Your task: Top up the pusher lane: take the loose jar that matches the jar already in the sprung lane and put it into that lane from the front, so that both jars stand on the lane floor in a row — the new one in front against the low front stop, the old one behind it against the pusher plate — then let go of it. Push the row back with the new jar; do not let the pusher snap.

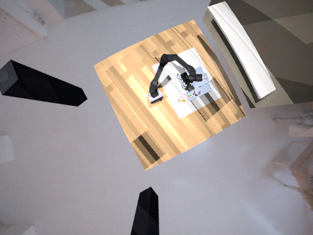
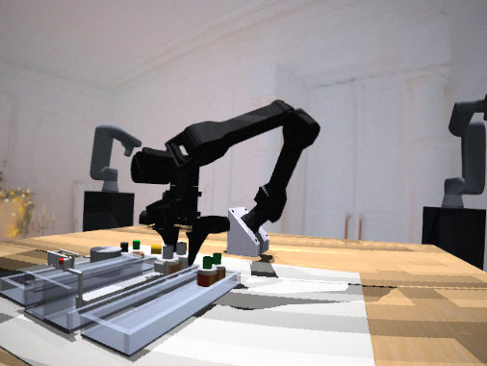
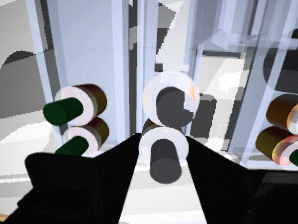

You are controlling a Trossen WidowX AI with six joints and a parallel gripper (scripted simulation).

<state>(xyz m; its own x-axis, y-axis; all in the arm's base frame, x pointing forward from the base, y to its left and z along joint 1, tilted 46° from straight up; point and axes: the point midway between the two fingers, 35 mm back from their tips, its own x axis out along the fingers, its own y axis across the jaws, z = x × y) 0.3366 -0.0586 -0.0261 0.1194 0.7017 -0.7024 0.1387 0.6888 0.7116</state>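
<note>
Over the middle clear-plastic lane (image 3: 134, 60) on the wooden desk (image 2: 423, 284), the black gripper (image 3: 161, 165) has its jaws clamped on a grey-capped glass jar (image 3: 164, 155). This jar stands just in front of a matching grey-capped jar (image 3: 171, 100) in that lane. Two green-capped brown jars (image 2: 211, 271) stand at the front end of the neighbouring lane.

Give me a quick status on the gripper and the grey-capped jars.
Gripper shut on near grey-capped jar. Second grey-capped jar right behind it, in line. Green-capped jars in the neighbouring lane, off to one side.
</note>
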